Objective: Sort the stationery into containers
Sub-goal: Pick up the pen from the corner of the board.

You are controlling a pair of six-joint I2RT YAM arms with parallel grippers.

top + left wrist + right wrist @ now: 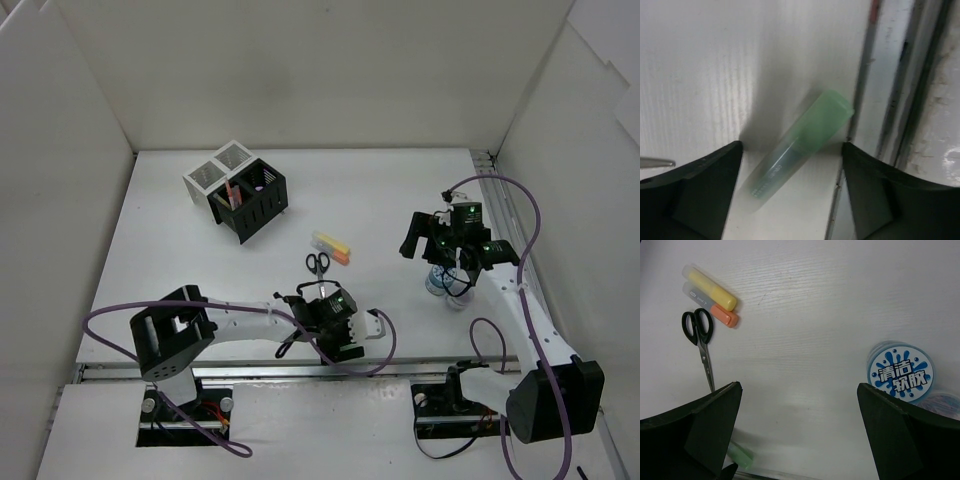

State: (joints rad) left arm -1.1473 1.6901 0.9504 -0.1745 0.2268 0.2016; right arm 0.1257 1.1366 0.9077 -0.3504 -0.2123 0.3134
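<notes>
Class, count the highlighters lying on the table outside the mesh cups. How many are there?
3. The yellow highlighter and orange highlighter lie side by side next to the scissors; the green highlighter lies between the left gripper's jaws. More may hide inside the cups.

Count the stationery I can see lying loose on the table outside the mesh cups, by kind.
Chunky plastic highlighters: 3 (yellow highlighter, orange highlighter, translucent green highlighter)
Small black-handled metal scissors: 1
Total: 4
</notes>
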